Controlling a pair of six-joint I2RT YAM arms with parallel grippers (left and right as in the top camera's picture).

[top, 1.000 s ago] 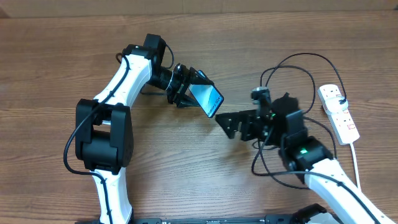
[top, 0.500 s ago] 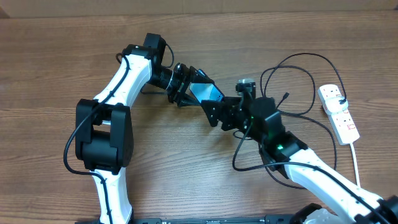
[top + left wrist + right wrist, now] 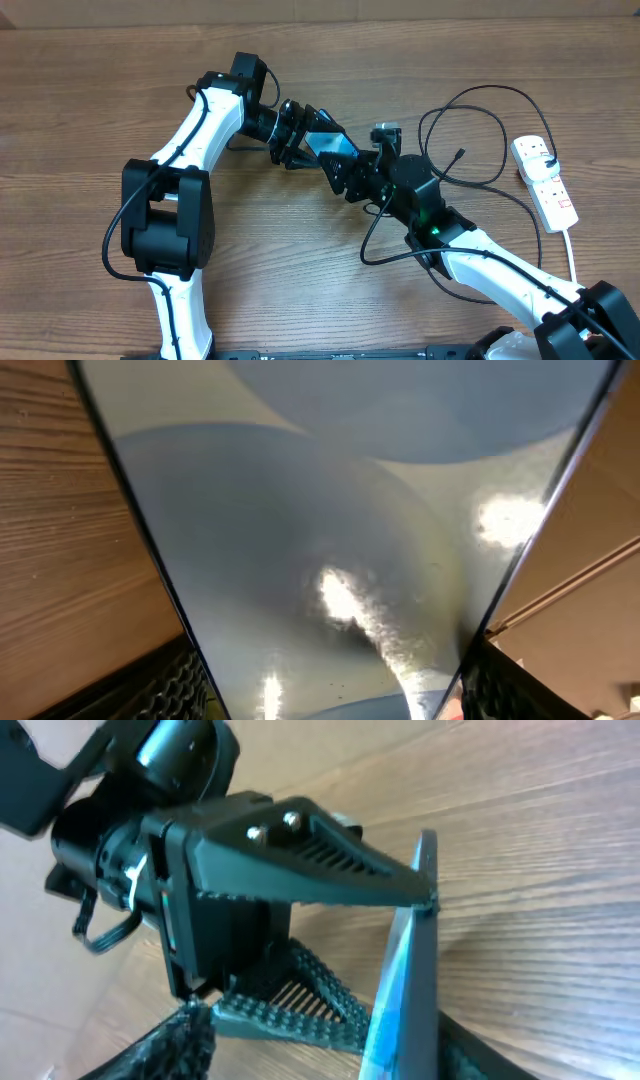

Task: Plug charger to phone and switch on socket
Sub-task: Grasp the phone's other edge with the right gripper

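At the far left the wooden table [image 3: 70, 110] lies under my left arm [image 3: 205, 120], which rises from the near edge and bends across to the right; my left gripper [image 3: 318, 143] is clamped on the phone [image 3: 335, 149], holding it off the table and tilted, with its light-blue screen turned upward; from my left wrist the phone [image 3: 330, 540] fills nearly the whole view, glossy and spotted with glare, and its two dark long edges run down into my fingers [image 3: 185, 680], one at each side, so I grip it across its width; wood grain shows beyond its left edge.

Just to the right, my right gripper [image 3: 347, 176] meets the free end of the phone, nose to nose with the left gripper; from my right wrist I see the phone [image 3: 405, 980] edge-on as a thin strip pinched by the left gripper, with my own fingers [image 3: 175, 1045] as dark blurs low on either side of it; the jaws stand partly apart around that end, but whether they press on the phone I cannot tell.

Further right, my right arm [image 3: 500, 270] comes up from the near right corner; the charger [image 3: 487, 88] lies in loose black loops on the table beyond and beside that arm, and one run of it reaches the socket [image 3: 545, 180], which lies flat near the right edge, well apart from the phone; its switch is too small to read; the thick white cord [image 3: 573, 250] trails from the socket toward the near edge.
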